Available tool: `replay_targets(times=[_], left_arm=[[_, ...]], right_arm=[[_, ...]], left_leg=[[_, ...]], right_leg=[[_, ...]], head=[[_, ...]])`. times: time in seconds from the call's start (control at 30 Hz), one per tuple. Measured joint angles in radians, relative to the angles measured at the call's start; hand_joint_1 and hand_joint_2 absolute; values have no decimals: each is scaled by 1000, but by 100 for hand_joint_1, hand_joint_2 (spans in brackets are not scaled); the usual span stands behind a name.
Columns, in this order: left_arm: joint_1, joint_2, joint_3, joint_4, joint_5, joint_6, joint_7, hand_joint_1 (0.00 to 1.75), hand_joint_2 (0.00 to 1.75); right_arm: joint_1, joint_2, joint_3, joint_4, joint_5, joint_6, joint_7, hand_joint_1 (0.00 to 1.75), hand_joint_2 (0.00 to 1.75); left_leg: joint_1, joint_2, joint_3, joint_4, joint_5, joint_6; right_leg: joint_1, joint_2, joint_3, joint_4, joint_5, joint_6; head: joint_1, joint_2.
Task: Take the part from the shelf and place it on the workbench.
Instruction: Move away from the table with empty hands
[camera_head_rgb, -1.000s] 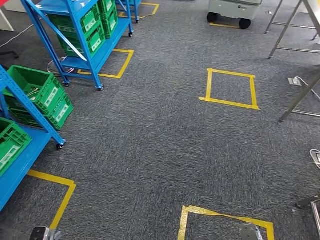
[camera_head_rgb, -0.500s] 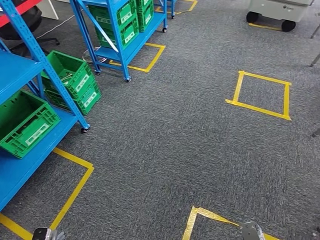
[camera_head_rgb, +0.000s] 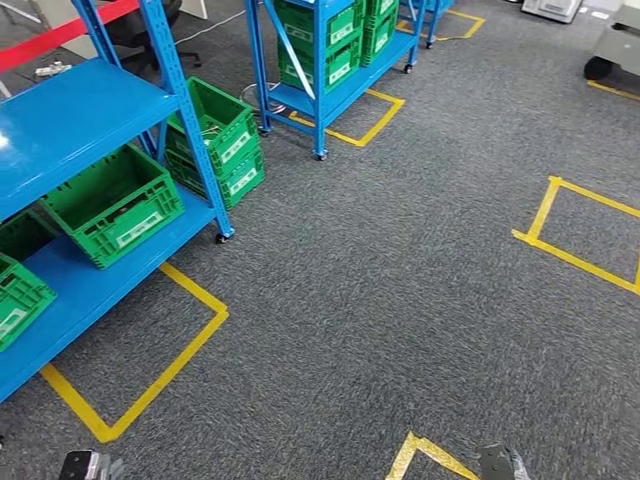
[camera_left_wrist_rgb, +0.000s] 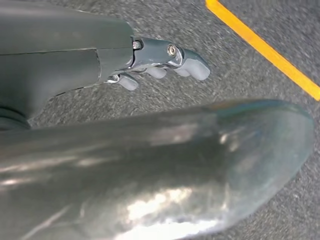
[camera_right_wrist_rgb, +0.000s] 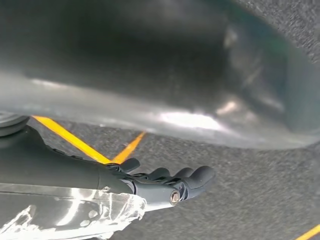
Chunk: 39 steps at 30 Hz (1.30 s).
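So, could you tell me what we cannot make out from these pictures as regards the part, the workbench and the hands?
- The part: in the head view, the green crates on the near blue shelf show no readable contents; too small.
- The workbench: none can be made out.
- Left hand: wrist view, fingers extended and holding nothing; the palm is hidden.
- Right hand: likewise, seen edge-on.
- Crate labels: too small to read.

Carpet (camera_head_rgb: 392, 270) is rough grey pile; shelf (camera_head_rgb: 75, 110) glossy blue painted metal; crates (camera_head_rgb: 113, 205) ribbed green plastic.
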<state>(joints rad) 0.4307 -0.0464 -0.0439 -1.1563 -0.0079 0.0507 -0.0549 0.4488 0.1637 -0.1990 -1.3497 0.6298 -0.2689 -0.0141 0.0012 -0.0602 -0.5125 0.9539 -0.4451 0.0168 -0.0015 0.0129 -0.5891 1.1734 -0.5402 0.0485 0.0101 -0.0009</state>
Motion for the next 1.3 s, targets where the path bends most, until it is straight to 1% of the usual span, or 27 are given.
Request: replay_targets(times=[0.07, 0.13, 0.2, 0.27, 0.33, 0.37, 0.4, 0.43, 0.47, 0.5, 0.53, 0.6, 0.63, 0.7, 0.73, 0.8, 0.87, 0.93, 0.97, 1.0, 1.03, 1.07, 1.1, 1.17, 1.23, 1.27, 1.3], left_arm=[[-1, 2, -3, 0, 1, 2, 0, 0, 0], [-1, 5, -6, 0, 2, 3, 0, 0, 0], [2, 8, -11, 0, 3, 5, 0, 0, 0], [4, 9, -17, 0, 3, 7, 1, 0, 0], [0, 12, -21, 0, 3, 8, 1, 0, 0], [-3, 13, -22, 0, 3, 9, 1, 0, 0], [-4, 14, -24, 0, 4, 10, 1, 0, 0], [-2, 15, -25, 0, 4, 11, 2, 0, 0], [-1, 16, -26, 0, 4, 12, 2, 0, 0], [1, 17, -26, 0, 4, 13, 2, 0, 0], [1, 18, -27, 0, 5, 13, 2, 0, 0], [-4, 19, -28, -1, 6, 14, 2, 0, 0], [-5, 20, -29, -1, 7, 15, 2, 0, 0], [-4, 20, -30, -1, 7, 15, 2, 0, 0], [-1, 20, -30, -1, 7, 15, 3, 0, 0], [4, 21, -31, -1, 7, 15, 3, 0, 0], [1, 21, -33, -1, 7, 15, 3, 0, 0], [0, 22, -34, -1, 7, 15, 3, 0, 0], [2, 22, -34, -1, 7, 15, 3, 0, 0], [3, 22, -35, -1, 8, 15, 3, 0, 0], [3, 22, -36, -1, 8, 15, 3, 0, 0], [4, 22, -37, -1, 8, 15, 3, 0, 0], [3, 23, -37, -1, 8, 15, 3, 0, 0], [2, 24, -39, -1, 8, 15, 3, 0, 0], [4, 24, -41, -1, 9, 18, 3, 0, 0], [5, 24, -42, -1, 11, 20, 3, 0, 0], [5, 25, -44, -1, 14, 24, 3, 0, 0]], right_arm=[[-1, -4, 4, 0, 0, -4, 1, 0, 0], [-1, -5, 10, 2, 0, -8, 4, 0, 0], [-2, -8, 15, 2, 0, -10, 5, 0, 0], [-4, -11, 19, 2, 1, -11, 5, 0, 0], [-3, -13, 23, 2, 1, -13, 5, 0, 0], [-1, -13, 24, 3, 1, -14, 6, 0, 0], [0, -13, 25, 3, 1, -16, 8, 0, 0], [0, -14, 25, 3, 1, -18, 9, 0, 0], [0, -14, 26, 3, 1, -19, 10, 0, 0], [-1, -14, 27, 3, 2, -20, 10, 0, 0], [-1, -14, 28, 3, 2, -21, 10, 0, 0], [-1, -15, 32, 2, 2, -23, 11, 0, 0], [-1, -16, 34, 2, 2, -24, 11, 0, 0], [-3, -17, 37, 2, 2, -25, 11, 0, 0], [-5, -17, 39, 2, 2, -25, 12, 0, 0], [-7, -19, 43, 2, 2, -25, 11, 0, 0], [-5, -21, 45, 2, 2, -26, 11, 0, 0], [-3, -22, 46, 2, 2, -26, 12, 0, 0], [-2, -23, 46, 2, 2, -26, 12, 0, 0], [-1, -23, 46, 2, 2, -26, 12, 0, 0], [0, -24, 46, 2, 2, -26, 12, 0, 0], [0, -24, 46, 2, 2, -26, 12, 0, 0], [1, -25, 46, 3, 2, -25, 12, 0, 0], [2, -25, 48, 5, 2, -25, 14, 0, 0], [4, -26, 49, 5, 1, -28, 16, 0, 0], [5, -26, 49, 5, 1, -31, 18, 0, 0], [4, -27, 50, 5, 0, -34, 20, 0, 0]], left_leg=[[0, -27, -4, 8, 0, -8], [1, -49, -17, 15, 2, -20], [5, -62, -30, 18, 6, -33], [4, -22, -51, 53, -19, -43], [2, 33, -105, 166, -84, -49], [2, 43, -138, 235, -115, -51], [2, 46, -162, 286, -130, -51], [2, 47, -169, 304, -127, -50], [2, 49, -156, 283, -107, -48], [0, 59, -122, 227, -78, -44], [-4, 84, -80, 157, -51, -39], [-12, 128, -16, 46, -26, -27], [-14, 137, -4, 24, -25, -22], [-13, 119, -5, 16, -26, -14], [-10, 109, -2, 14, -26, -10], [-5, 89, 7, 11, -26, 1], [-1, 65, 13, 10, -27, 7], [0, 39, 15, 11, -30, 8], [0, 25, 19, 11, -33, 8], [2, 11, 25, 11, -37, 6], [5, -4, 33, 11, -42, 2], [8, -19, 41, 11, -48, -3], [11, -33, 47, 12, -53, -9], [15, -58, 43, 14, -58, -23], [18, -73, 35, 17, -57, -35], [17, -60, 33, 24, -57, -40], [15, -35, 21, 46, -64, -44]], right_leg=[[-8, 49, 61, -130, 47, -1], [-11, 75, 82, -174, 48, -6], [-8, 54, 82, -175, 51, -19], [-8, 28, 81, -179, 56, -32], [-6, -1, 79, -182, 57, -39], [-4, -17, 77, -182, 56, -41], [-3, -33, 74, -182, 54, -43], [-2, -48, 72, -182, 52, -44], [-1, -63, 72, -182, 49, -44], [0, -77, 74, -182, 46, -43], [1, -89, 80, -182, 42, -41], [6, -113, 91, -181, 32, -32], [8, -124, 98, -180, 30, -27], [9, -139, 111, -176, 33, -18], [8, -136, 114, -170, 33, -13], [2, -90, 99, -134, 13, -2], [-5, -33, 43, -32, -42, 8], [-8, -17, -33, 87, -86, 15], [-9, -16, -56, 110, -81, 18], [-10, -14, -60, 93, -54, 19], [-11, -9, -46, 40, -9, 21], [-15, 10, -21, -30, 38, 24], [-20, 38, 0, -93, 64, 25], [-23, 77, 22, -153, 74, 16], [-19, 64, 27, -156, 69, -6], [-19, 51, 33, -158, 72, -12], [-19, 38, 41, -162, 70, -19]], head=[[0, 0], [-1, 0], [-1, 0], [-6, 0], [-12, 0], [-13, 0], [-13, 0], [-13, 0], [-13, 0], [-13, 0], [-13, 0], [-14, 0], [-15, 0], [-14, 0], [-14, 0], [-11, 0], [-5, 0], [-2, 0], [-2, 0], [-2, 0], [-2, 0], [-1, 0], [0, 0], [1, 0], [2, 1], [1, 1], [-1, 1]])
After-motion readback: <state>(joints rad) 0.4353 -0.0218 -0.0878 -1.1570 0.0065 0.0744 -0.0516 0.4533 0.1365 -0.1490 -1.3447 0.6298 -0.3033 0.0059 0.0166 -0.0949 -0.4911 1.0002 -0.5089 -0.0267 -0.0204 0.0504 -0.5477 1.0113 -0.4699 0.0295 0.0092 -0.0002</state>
